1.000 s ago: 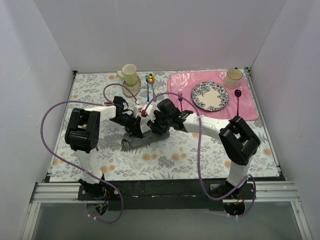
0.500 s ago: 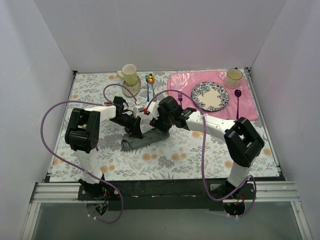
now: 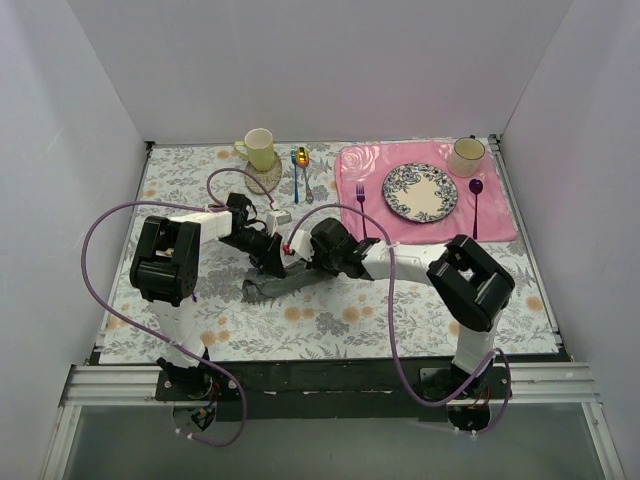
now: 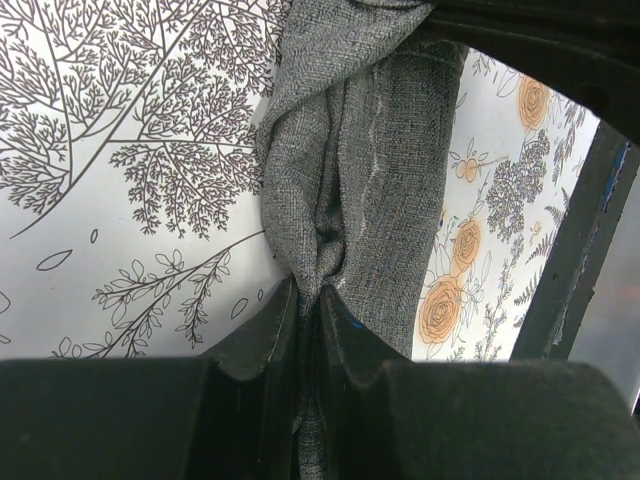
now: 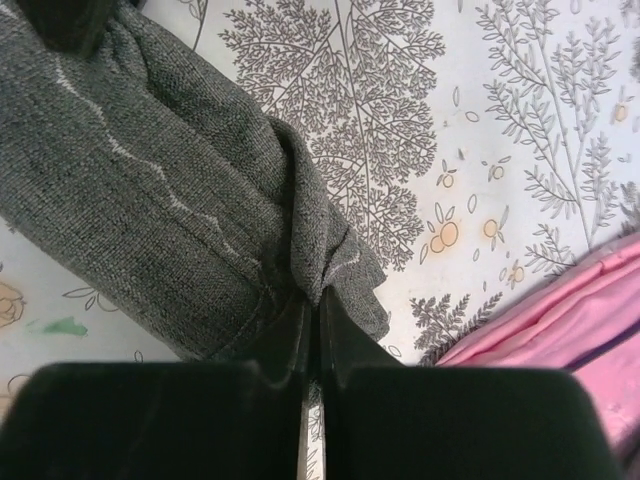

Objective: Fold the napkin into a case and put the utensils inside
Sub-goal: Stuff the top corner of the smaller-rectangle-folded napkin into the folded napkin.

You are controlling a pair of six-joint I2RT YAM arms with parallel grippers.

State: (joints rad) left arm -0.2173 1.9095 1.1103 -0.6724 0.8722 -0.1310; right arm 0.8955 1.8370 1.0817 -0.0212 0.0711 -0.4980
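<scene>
Napkin (image 3: 265, 288) bunched on tabletop (image 3: 350, 320), left of pink mat (image 3: 500, 225), nearer arm bases; left fingers (image 4: 288, 325) pinched tight on a gathered ridge; right fingers (image 5: 305, 330) nipped on hem fold; risk of cloth slipping free or twisting if pulled apart w/ such thin bites.

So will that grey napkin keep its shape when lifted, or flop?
Probably floppy: the napkin bunches into soft folds where the left gripper pinches it. Likely light, since small pinches gather it. Its coarse weave probably resists slipping from the right gripper.
</scene>
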